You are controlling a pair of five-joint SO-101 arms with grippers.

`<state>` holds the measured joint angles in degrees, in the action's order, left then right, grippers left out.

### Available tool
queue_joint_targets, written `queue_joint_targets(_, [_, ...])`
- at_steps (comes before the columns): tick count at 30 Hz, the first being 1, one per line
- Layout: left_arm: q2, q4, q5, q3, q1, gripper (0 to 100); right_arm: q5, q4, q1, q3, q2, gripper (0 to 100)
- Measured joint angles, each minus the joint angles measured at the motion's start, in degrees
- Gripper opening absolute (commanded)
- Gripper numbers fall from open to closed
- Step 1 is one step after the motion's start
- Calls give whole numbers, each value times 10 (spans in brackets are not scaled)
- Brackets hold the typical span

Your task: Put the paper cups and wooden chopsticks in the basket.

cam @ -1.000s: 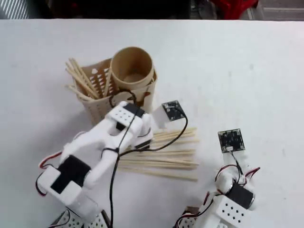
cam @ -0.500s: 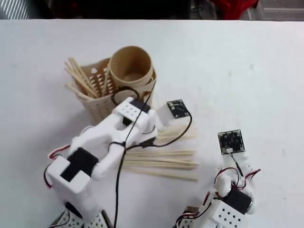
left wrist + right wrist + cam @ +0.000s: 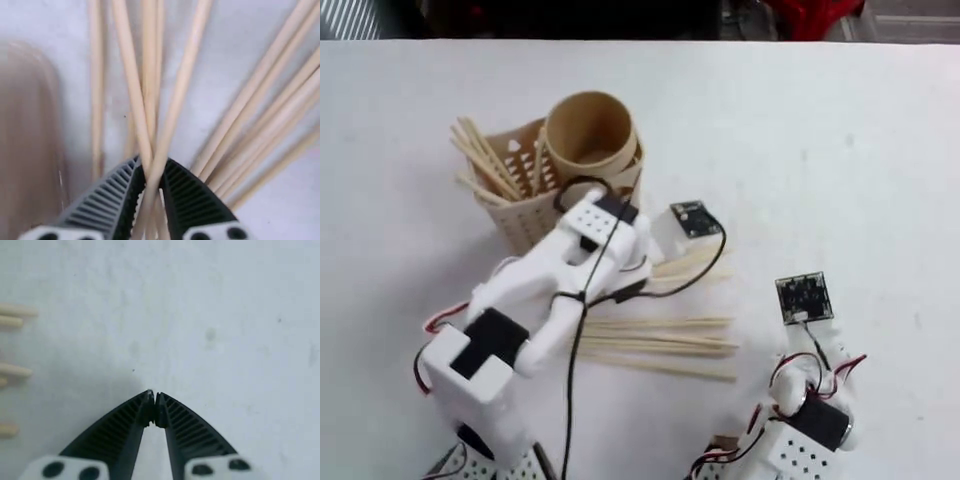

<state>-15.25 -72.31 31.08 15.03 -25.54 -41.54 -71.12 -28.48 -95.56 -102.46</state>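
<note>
A tan perforated basket (image 3: 525, 215) stands at the back left of the table, holding a brown paper cup (image 3: 590, 135) and several wooden chopsticks (image 3: 485, 165). More chopsticks (image 3: 665, 342) lie in a loose pile on the table in front of it. My left gripper (image 3: 152, 175) is beside the basket over the pile, shut on a few chopsticks (image 3: 172, 107) that cross between its fingers. My right gripper (image 3: 153, 407) is shut and holds nothing, above bare table to the right of the pile; chopstick ends (image 3: 15, 371) show at the view's edge.
The white tabletop (image 3: 820, 150) is wide and bare at the right and the back. The left arm's body (image 3: 545, 290) lies over the left part of the pile. A blurred basket wall (image 3: 25, 140) is close beside the left gripper.
The left arm has swung towards the basket and lifted a few chopsticks off the pile's upper part. The basket with the cup shifted slightly left. The right arm hardly moved.
</note>
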Motion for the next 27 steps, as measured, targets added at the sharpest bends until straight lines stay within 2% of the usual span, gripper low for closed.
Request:
queue_joint_targets(4, [0,-23,-11,-20,0,122,0,0,0,0,0,21])
queue_joint_targets(15, [0,-25,-11,-22,0,123,0,0,0,-1,0,21])
queue_joint_targets(27, [-7,83,-54,-22,0,123,0,0,0,-1,0,21])
